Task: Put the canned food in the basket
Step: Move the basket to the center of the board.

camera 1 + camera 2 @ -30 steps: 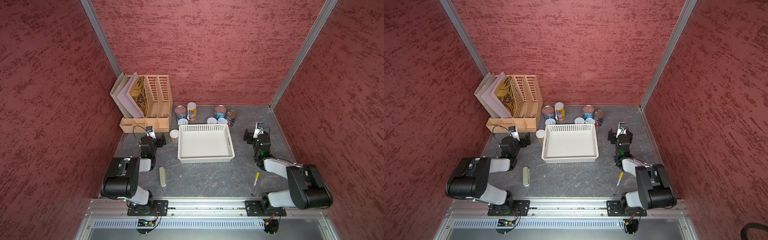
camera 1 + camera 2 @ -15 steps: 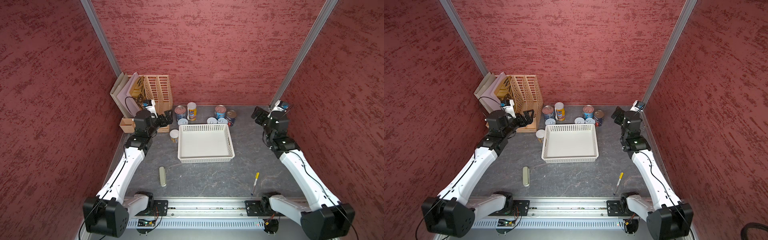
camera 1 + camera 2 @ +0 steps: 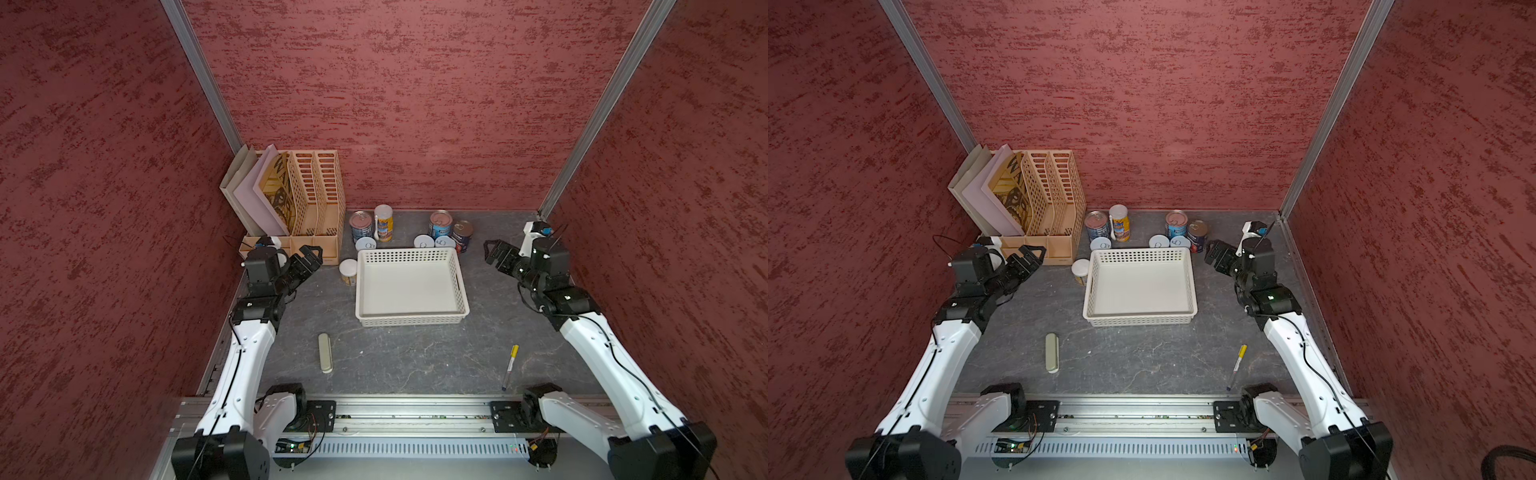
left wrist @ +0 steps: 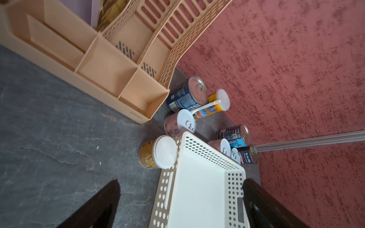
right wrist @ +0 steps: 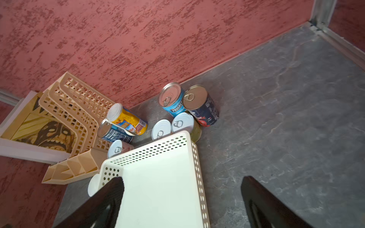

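Eight cans (image 3: 440,223) stand on the surface (image 3: 415,357): seven just behind the empty basket (image 3: 409,291), one beside its far left corner. Both arms have unfolded from rest and reached forward, so picking can begin. With jaws apart, the left claw (image 3: 311,257) hovers near the corner can (image 3: 348,271), not touching; the right claw (image 3: 493,252), equally wide, hangs near the dark can (image 3: 462,235).
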`<action>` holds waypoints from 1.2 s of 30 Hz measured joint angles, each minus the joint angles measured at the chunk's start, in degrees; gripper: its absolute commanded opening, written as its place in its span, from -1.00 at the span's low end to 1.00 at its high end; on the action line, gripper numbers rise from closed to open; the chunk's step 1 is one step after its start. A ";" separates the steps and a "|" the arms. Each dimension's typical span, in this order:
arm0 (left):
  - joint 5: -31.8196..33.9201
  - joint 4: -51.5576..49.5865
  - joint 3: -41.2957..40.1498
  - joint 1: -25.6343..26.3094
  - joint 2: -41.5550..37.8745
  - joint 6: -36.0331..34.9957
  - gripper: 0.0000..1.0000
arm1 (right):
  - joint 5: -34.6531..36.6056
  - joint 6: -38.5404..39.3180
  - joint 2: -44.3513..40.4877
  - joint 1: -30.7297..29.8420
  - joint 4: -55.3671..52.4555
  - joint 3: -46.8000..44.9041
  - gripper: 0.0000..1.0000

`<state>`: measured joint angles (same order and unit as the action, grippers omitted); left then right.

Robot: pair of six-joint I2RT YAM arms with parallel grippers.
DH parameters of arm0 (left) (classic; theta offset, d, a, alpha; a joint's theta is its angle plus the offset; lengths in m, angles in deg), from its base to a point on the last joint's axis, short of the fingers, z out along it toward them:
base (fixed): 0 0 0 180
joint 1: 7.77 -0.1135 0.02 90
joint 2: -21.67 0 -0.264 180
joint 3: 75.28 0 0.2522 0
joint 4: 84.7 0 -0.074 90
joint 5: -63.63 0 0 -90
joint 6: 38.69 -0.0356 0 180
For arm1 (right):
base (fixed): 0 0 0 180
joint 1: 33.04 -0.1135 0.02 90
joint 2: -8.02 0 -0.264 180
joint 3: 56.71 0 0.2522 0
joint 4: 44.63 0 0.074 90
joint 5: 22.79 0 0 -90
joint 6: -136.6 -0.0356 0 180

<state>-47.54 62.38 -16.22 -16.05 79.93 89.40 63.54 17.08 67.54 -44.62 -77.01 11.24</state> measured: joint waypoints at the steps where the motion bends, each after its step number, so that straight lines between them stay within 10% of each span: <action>1: -1.68 0.35 -0.81 -0.92 1.07 0.63 0.99 | -0.85 0.22 0.42 -0.17 0.61 0.00 0.97; 10: -9.14 -2.01 0.37 -2.43 6.08 1.68 0.99 | -2.08 4.39 15.19 -7.10 0.09 4.48 0.97; 21: 1.27 -11.13 9.64 8.46 10.45 -0.44 0.99 | 4.37 7.06 32.52 -12.55 -5.75 14.51 0.97; 36: 4.09 -12.79 9.62 9.57 7.08 -0.46 0.99 | 11.41 6.80 44.00 -12.31 -12.20 20.85 0.85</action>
<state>-43.45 49.60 -6.60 -6.47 87.01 88.94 74.95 23.87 111.54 -56.92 -89.20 32.10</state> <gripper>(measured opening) 0.996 0.954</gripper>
